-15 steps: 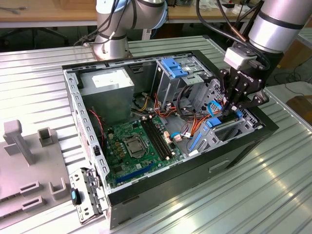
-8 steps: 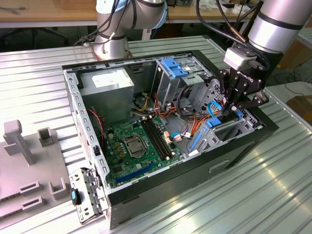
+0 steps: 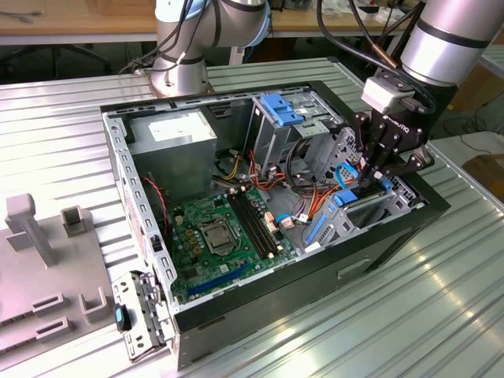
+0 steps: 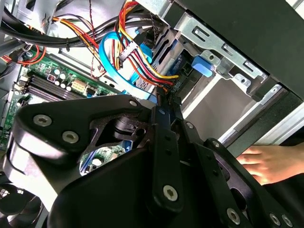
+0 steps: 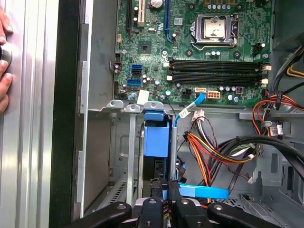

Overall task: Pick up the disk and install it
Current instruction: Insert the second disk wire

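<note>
Now gripper (image 3: 376, 175) narrowly closed, low in the computer case (image 3: 315, 272); disk's (image 5: 156, 135) blue carrier directly beneath

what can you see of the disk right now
The disk stands on edge, slotted down into the grey metal drive bay at the case's front corner, so mostly its bright blue plastic carrier shows. In the exterior view the blue frame sits just under the claw. In the first wrist view the claw hangs close over its edge; whether they touch is unclear. Coloured power cables and a blue data cable run alongside.
</note>
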Robot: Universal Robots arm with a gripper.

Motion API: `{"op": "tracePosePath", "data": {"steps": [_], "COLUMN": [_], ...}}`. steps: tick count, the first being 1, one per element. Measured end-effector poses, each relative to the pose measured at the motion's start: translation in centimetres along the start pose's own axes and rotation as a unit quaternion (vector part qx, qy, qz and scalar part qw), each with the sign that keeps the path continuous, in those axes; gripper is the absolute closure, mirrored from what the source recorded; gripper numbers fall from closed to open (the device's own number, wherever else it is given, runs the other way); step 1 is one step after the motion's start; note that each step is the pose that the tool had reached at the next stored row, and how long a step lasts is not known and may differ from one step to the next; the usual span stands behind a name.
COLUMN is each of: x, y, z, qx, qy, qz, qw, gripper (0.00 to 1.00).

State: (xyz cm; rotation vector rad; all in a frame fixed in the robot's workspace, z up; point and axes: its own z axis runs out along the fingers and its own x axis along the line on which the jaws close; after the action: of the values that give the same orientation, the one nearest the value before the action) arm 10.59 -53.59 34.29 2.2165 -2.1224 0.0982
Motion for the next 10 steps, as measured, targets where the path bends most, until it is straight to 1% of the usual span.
{"op": "tracePosePath", "data": {"steps": [4,7,10], "x": [0.0,0.04,0.06], "y": [0.0,0.0,0.0], "z": [0.0,-0.42,-0.62], "qx": [0.0,0.0,0.0], "qy": [-0.0001,-0.0001,-0.0001], "qz": [0.0,0.0,0.0], "qw": [1.0,1.0,1.0], "gripper": [0.83,0.83,0.83]}}
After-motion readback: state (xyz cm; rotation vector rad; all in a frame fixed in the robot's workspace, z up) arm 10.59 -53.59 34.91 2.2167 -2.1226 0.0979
